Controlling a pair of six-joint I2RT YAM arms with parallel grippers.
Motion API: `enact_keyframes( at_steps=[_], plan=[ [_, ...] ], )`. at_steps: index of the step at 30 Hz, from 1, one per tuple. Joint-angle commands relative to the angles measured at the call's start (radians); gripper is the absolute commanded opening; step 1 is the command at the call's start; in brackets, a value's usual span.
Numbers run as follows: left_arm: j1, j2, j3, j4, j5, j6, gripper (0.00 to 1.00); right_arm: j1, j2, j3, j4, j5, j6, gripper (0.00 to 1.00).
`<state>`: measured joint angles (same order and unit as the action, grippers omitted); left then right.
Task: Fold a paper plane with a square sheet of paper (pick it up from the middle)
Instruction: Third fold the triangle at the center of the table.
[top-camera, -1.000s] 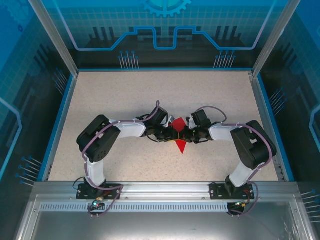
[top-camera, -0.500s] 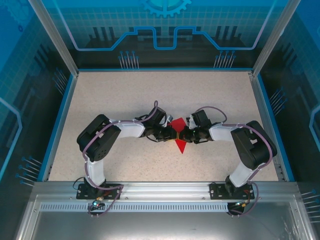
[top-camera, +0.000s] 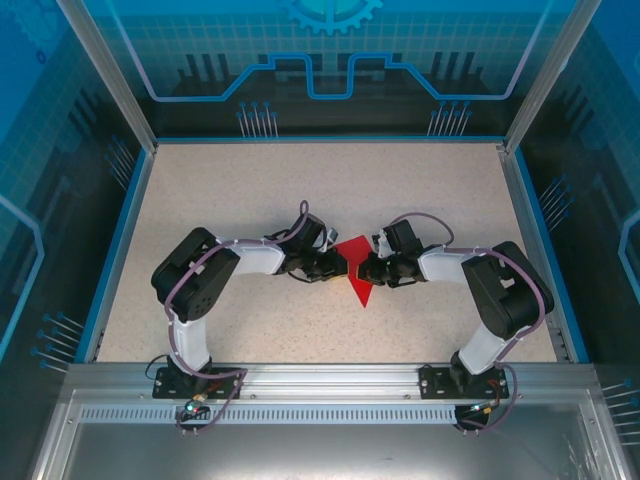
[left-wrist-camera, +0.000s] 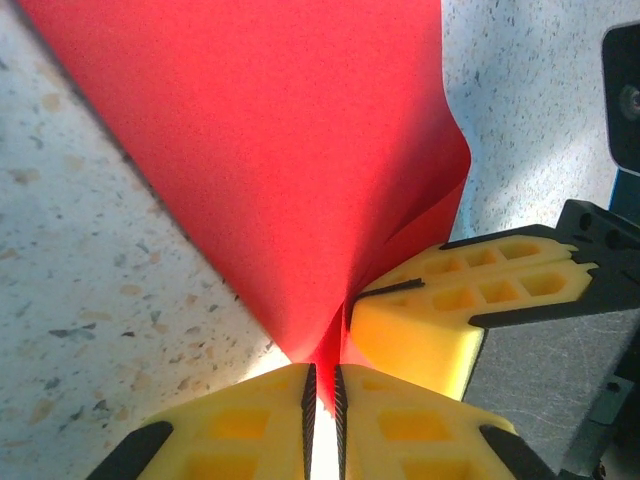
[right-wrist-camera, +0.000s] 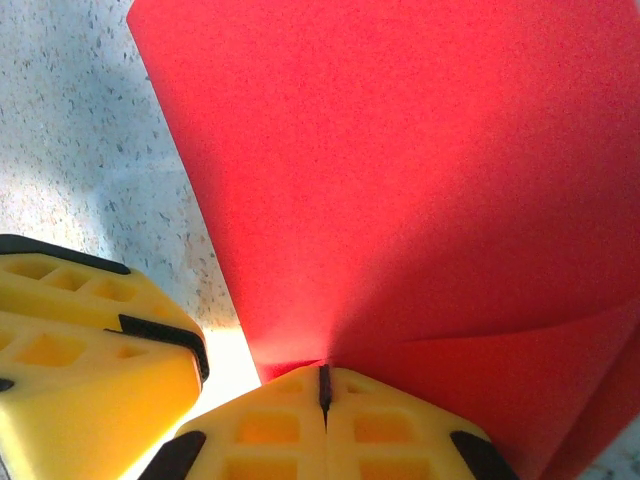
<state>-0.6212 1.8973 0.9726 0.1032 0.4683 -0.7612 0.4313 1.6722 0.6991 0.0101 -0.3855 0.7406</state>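
Square sheet of paper (top-camera: 357, 282): bright red, at the middle of the worktop (top-camera: 250, 190), well apart from all four edges. Seen from above as a wedge, broad toward the far edge and tapering to a point toward the near edge. Cannot tell whether the point touches the worktop.

Left claw (top-camera: 337, 266): comes in from the left-edge side and meets the sheet's left margin. In the left wrist view, slightly open around the sheet, the red paper running down into the thin slit between the yellow fingers (left-wrist-camera: 250, 430). Just above that slit, fans out wide and curls over at its right side.

Right claw (top-camera: 369, 268): comes in from the right-edge side, just beside the left claw, with the sheet between the two. In the right wrist view, pressed tight together on the sheet, red paper rising straight out of the seam between the yellow fingers (right-wrist-camera: 400, 430) and bulging into a soft fold at the lower right.
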Motion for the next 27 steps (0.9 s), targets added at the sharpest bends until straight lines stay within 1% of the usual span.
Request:
enact_keyframes(
  at_steps=[1,8,20,27],
  plan=[
    [-0.013,-0.02,0.031,0.0,0.026,-0.001,0.16,-0.003,0.0,-0.029,-0.069,-0.004,-0.015,0.0],
    [-0.022,0.005,0.043,0.019,0.03,-0.012,0.16,-0.003,-0.01,-0.03,-0.08,0.0,-0.02,0.0],
    [-0.034,0.079,0.077,-0.04,0.041,0.021,0.17,-0.004,-0.025,-0.03,-0.086,0.001,-0.02,0.0],
    [-0.041,0.085,0.096,-0.097,0.043,0.062,0.17,-0.005,-0.026,-0.026,-0.088,0.002,-0.017,0.0]
  ],
)
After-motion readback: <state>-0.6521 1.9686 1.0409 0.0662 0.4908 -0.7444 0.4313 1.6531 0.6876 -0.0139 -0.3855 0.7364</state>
